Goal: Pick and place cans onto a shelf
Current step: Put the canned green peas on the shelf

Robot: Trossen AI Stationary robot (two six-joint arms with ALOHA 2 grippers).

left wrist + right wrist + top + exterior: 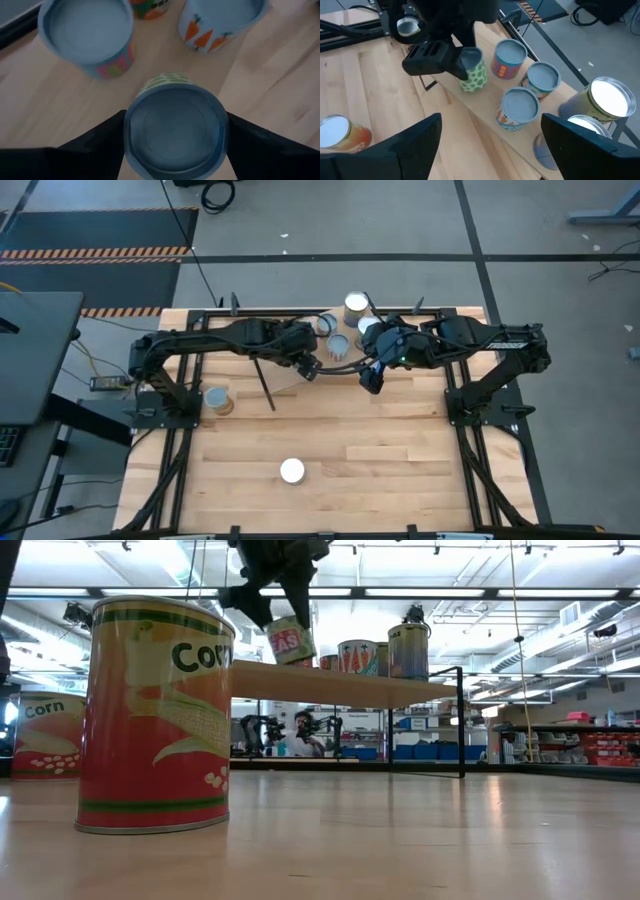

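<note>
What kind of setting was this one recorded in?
Probably a robotics lab or workshop, not a shop or home: hazard-striped floor tape, a concrete floor with loose cables, and beyond the wooden table an open hall with storage shelving and blue bins.

The left arm is reached across from its side, and its tool [303,363] is held above the middle, its fingers [100,137] closed against a can [175,131]. The right arm is stretched in from the opposite side, and its tool [372,379] is held close by, fingers [415,137] spread wide and nothing gripped.
</note>
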